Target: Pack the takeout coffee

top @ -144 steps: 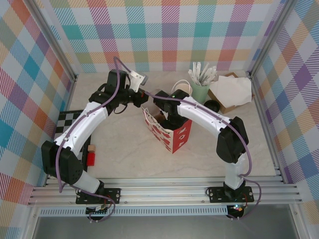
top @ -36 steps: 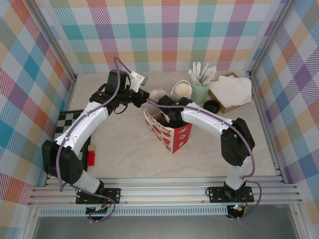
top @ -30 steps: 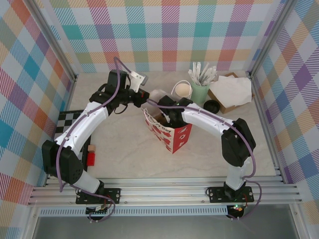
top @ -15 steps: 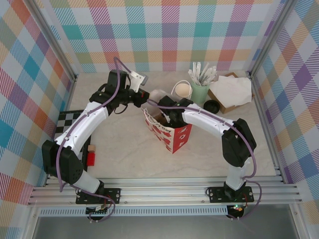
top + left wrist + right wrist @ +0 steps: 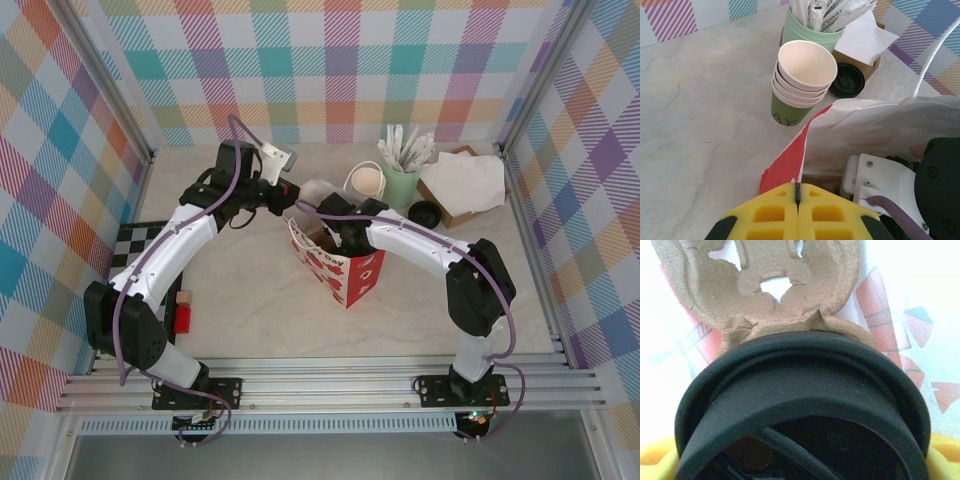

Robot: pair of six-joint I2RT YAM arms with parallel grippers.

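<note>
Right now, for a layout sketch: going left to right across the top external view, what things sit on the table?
black-and-white checkered mat, red-and-white paper bag, pale mint-green cup of white wrapped sticks, brown cardboard box of white napkins

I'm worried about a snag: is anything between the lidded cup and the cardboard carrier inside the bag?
Nothing visible does. The lidded cup, held in the right gripper, faces the cardboard carrier directly, and the left gripper pinches the bag rim open.
</note>
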